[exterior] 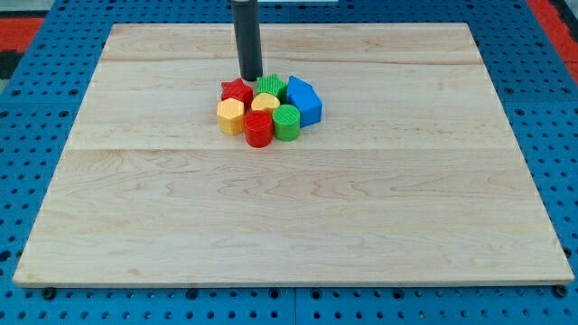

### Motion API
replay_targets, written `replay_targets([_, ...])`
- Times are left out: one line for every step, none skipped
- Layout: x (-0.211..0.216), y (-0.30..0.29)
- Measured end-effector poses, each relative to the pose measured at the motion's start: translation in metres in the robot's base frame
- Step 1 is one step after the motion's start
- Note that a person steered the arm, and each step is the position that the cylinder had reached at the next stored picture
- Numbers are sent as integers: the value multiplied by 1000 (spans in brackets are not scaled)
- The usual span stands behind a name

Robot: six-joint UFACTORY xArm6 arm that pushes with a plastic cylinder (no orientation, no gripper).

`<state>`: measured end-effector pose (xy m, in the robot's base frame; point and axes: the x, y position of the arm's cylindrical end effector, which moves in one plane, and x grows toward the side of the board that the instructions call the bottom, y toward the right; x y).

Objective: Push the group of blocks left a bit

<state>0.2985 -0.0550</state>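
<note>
A tight group of blocks sits on the wooden board (pixel 289 217), above its middle. It holds a red star block (pixel 237 90), a green block (pixel 270 87), a blue block (pixel 304 100), a yellow hexagon block (pixel 231 116), a small yellow block (pixel 265 103), a red cylinder block (pixel 258 128) and a green cylinder block (pixel 286 122). My tip (pixel 251 78) is at the group's top edge, between the red star and the upper green block, touching or nearly touching them.
The board lies on a blue perforated table (pixel 36 72). A red patch (pixel 555 23) shows at the view's top right corner.
</note>
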Motion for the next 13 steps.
replay_targets([-19, 24])
replay_targets([-17, 93])
replay_targets([28, 133])
replay_targets([78, 138])
replay_targets([85, 137])
replay_targets([85, 124])
replay_targets([85, 121])
replay_targets([85, 116])
replay_targets([85, 107])
replay_targets([85, 90])
replay_targets([85, 78])
replay_targets([85, 67])
replay_targets([85, 58])
